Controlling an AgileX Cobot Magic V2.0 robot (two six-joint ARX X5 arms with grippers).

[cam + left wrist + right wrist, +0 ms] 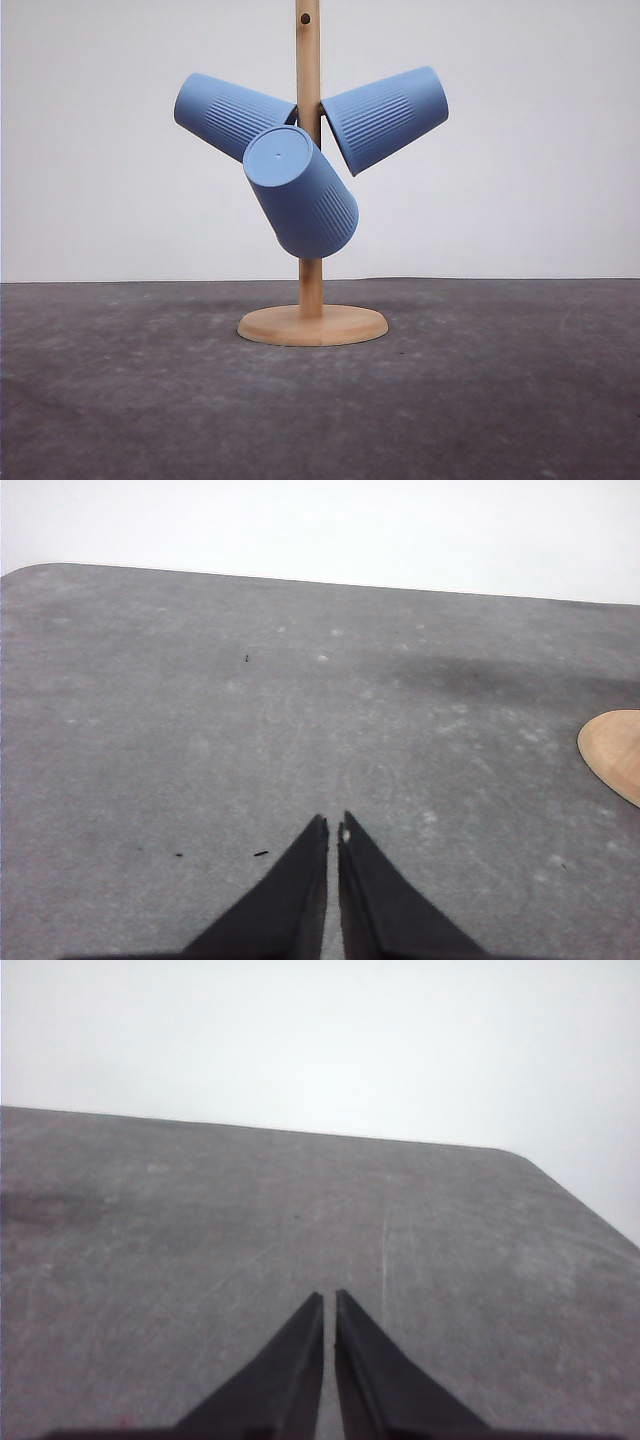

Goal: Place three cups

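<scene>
Three light-blue ribbed cups hang on the pegs of a wooden stand in the front view. One cup slants up to the left, another cup slants up to the right, and the third cup leans toward me with its flat base facing forward. My left gripper is shut with nothing in it, low over the grey table. My right gripper is also shut and holds nothing, over bare table.
The stand's round wooden base rests mid-table; its edge shows at the side of the left wrist view. The dark grey table ends at a white wall behind.
</scene>
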